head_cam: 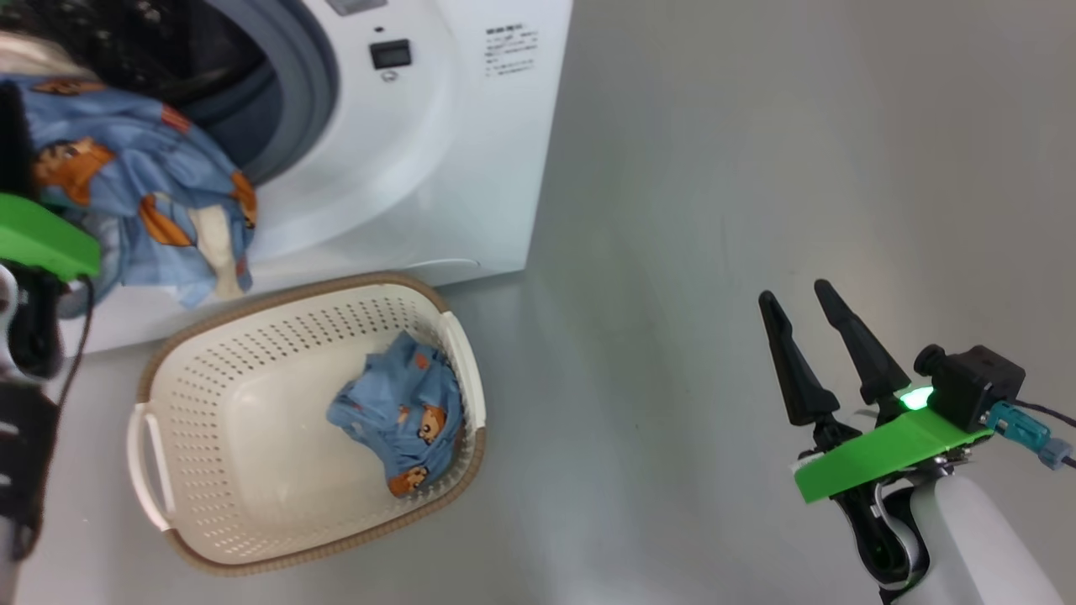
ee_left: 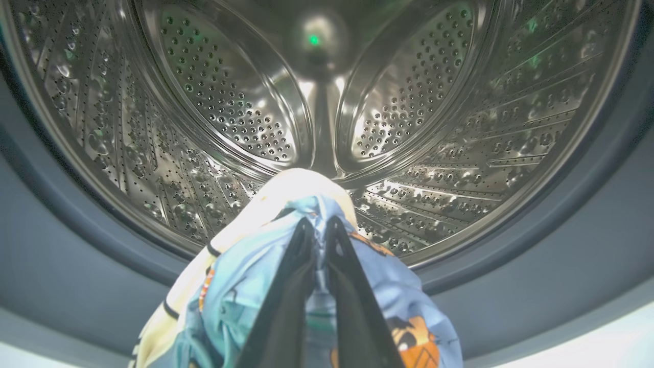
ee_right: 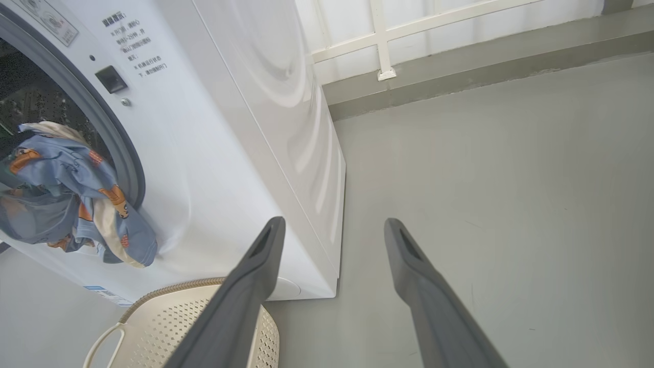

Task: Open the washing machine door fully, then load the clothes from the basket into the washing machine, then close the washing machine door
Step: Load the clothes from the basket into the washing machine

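Note:
The white washing machine [head_cam: 437, 151] stands with its mouth uncovered; its door is out of view. In the left wrist view my left gripper [ee_left: 317, 220] is shut on a light blue garment [ee_left: 245, 286] with cream parts, held just before the grey gasket [ee_left: 76, 245] and the steel drum [ee_left: 230, 102]. The same garment [head_cam: 143, 176] hangs over the lower lip of the mouth. One more of the clothes [head_cam: 403, 412] lies in the cream basket [head_cam: 252, 437] on the floor in front. My right gripper [head_cam: 794, 292] hovers open over bare floor to the right, holding nothing.
Grey floor [head_cam: 756, 168] stretches to the right of the machine. In the right wrist view a white railing [ee_right: 383, 41] and a low grey ledge run behind the machine's side [ee_right: 230, 153]. The basket rim [ee_right: 153, 296] sits close to the machine's front.

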